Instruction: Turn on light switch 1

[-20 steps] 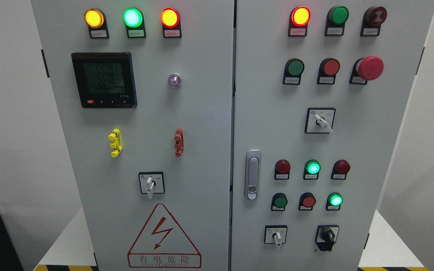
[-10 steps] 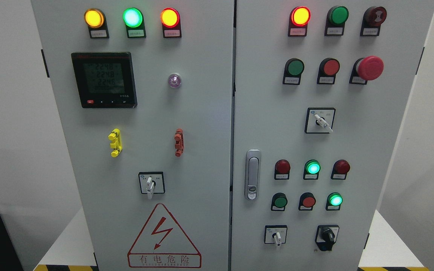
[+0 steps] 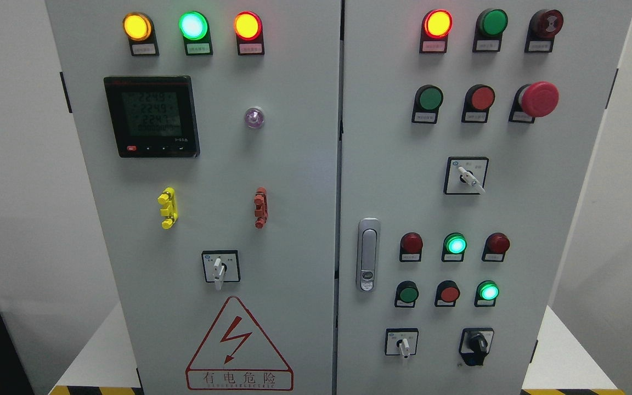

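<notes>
Nothing is being moved since earlier (only meter digits are changing); no hand is being shown. Which control is light switch 1 cannot be told; rigid selector knobs point(image 3: 218, 270) are being offered for pinching.

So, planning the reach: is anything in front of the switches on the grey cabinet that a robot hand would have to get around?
Nothing visible covers the grey metal cabinet face; neither robot hand is in view.
</notes>
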